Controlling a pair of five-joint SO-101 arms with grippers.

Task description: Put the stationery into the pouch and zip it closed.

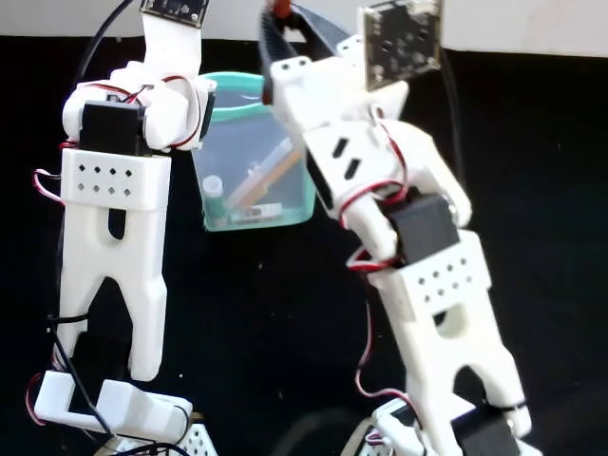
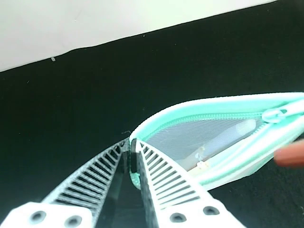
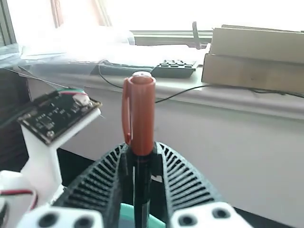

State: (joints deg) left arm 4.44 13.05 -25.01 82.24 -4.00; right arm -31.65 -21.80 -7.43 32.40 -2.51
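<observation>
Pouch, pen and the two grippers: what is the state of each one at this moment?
pouch, open, zip not closed, held by its rim.
pen, capped, upright.
left gripper, shut on the pouch's rim.
right gripper, shut on the pen.

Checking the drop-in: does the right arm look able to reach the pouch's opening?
Likely yes: the left hand grips the pouch, its mouth open, and the right hand, holding the pen, sits above it, nothing between.

Teal pouch (image 1: 285, 204), stationery (image 1: 261, 180) inside, between left arm (image 1: 109, 190) and right arm (image 1: 418, 237), above black table (image 1: 541, 142).
</observation>
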